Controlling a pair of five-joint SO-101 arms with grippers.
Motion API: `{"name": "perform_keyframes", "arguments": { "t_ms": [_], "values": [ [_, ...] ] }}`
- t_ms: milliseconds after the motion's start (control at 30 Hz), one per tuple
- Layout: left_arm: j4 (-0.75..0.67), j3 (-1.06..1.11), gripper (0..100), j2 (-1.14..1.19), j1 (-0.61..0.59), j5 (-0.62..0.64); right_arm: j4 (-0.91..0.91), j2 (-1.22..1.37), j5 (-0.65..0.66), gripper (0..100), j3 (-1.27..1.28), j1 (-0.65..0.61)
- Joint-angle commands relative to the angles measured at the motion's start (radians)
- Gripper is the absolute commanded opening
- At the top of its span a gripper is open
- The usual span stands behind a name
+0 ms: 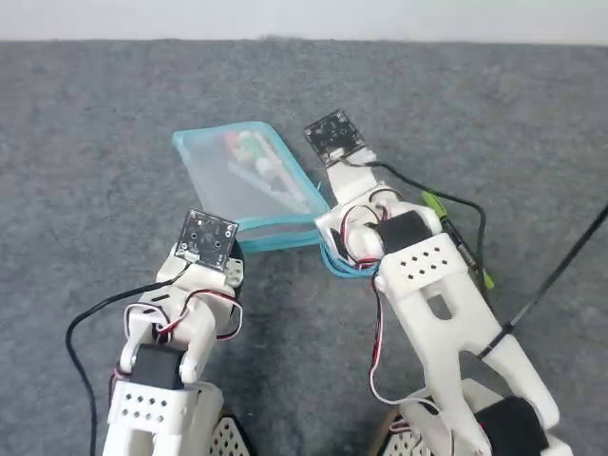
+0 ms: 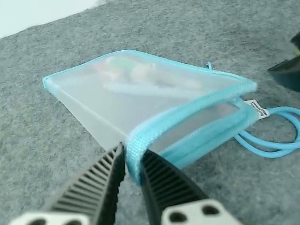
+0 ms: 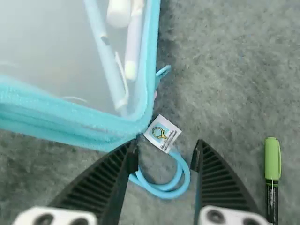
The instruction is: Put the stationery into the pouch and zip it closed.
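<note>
On the grey mat (image 1: 95, 142), the left gripper (image 2: 132, 157) is being used to pinch the blue edge of the pouch (image 2: 117, 98), the right gripper (image 3: 166, 145) is being held open astride the loop (image 3: 176, 180) at the pouch's corner, with pens (image 3: 112, 70) lying inside the pouch and a green pen (image 3: 272, 161) lying on the mat near the loop.

The left arm (image 1: 176, 351) and the right arm (image 1: 446, 304) both reach forward. The left tool (image 2: 132, 152) has its fingers squeezed on the pouch (image 2: 140, 103) edge. The right tool (image 3: 166, 145) points down, fingers spread wide.
</note>
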Motion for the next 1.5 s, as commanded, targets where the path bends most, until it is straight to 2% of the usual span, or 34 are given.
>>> {"name": "perform_keyframes", "arguments": {
  "t_ms": [0, 300, 567, 733, 867, 967, 1067, 1167, 1333, 1467],
  "values": [
    [-0.041, -0.012, 1, -0.017, 0.011, 0.017, -0.082, 0.059, -0.008, 19.8, -0.011, 0.012],
    [-0.041, -0.012, 1, -0.017, 0.017, 0.017, -0.153, 0.271, -0.011, 19.8, -0.092, 0.002],
    [-0.041, -0.012, 1, -0.017, 0.017, 0.017, -0.119, 0.266, -0.009, 19.8, -0.14, -0.122],
    [-0.046, 0.007, 1, -0.017, 0.017, 0.018, 0.143, 0.133, 0.025, 19.8, -0.232, 0.044],
    [-0.046, 0.016, 1, -0.017, 0.017, 0.018, 0.42, 0.088, 0.238, 19.8, -0.333, 0.216],
    [-0.046, 0.016, 1, -0.017, 0.015, 0.018, 0.55, 0.12, 0.43, 19.9, -0.373, 0.369],
    [-0.043, 0.016, 1, -0.017, 0.011, 0.018, 0.575, 0.17, 0.571, 19.9, -0.371, 0.515],
    [-0.043, 0.016, 1, -0.017, 0.011, 0.018, 0.572, 0.232, 0.635, 19.9, -0.376, 0.607],
    [-0.041, 0.024, 1, -0.017, 0.011, 0.018, 0.501, 0.352, 0.749, 19.9, -0.371, 0.682],
    [-0.043, 0.035, 1, -0.017, 0.011, 0.018, 0.46, 0.453, 0.776, 19.9, -0.371, 0.711]
  ]
}}
